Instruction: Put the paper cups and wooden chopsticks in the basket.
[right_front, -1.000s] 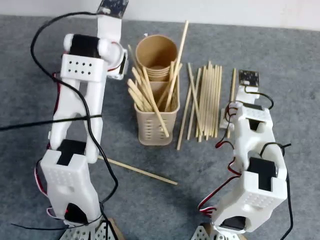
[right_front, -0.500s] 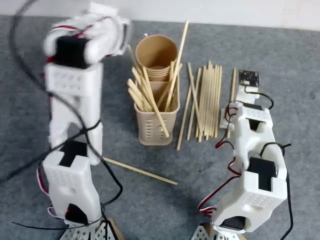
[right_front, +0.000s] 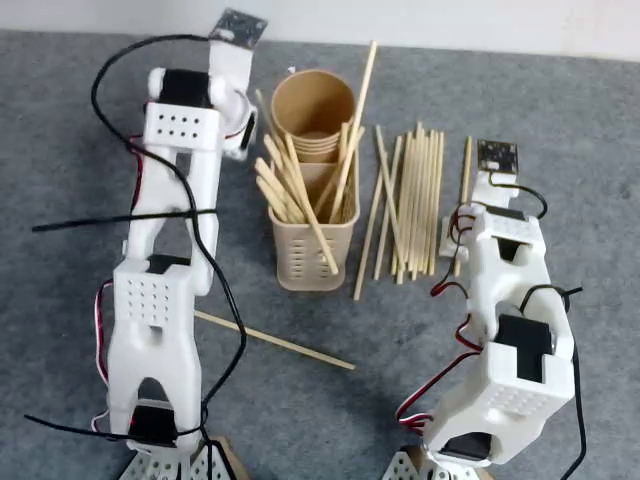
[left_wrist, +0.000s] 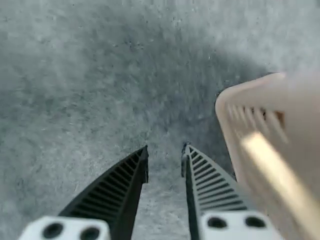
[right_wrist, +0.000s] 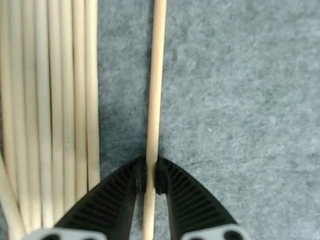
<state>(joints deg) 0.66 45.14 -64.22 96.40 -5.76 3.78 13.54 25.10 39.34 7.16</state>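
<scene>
The left arm swung and settled straighter — its elbow nearer the basket.

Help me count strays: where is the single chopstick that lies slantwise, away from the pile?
In the high view, the lone chopstick lies on the grey mat in front of the basket, one end by the left arm.

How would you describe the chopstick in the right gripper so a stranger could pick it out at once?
Find the beige basket in the middle of the grey table, then the row of loose chopsticks beside it. The single chopstick lies just past that row, away from the basket. Unlike its neighbours, it lies apart and the right gripper is shut on it.
</scene>
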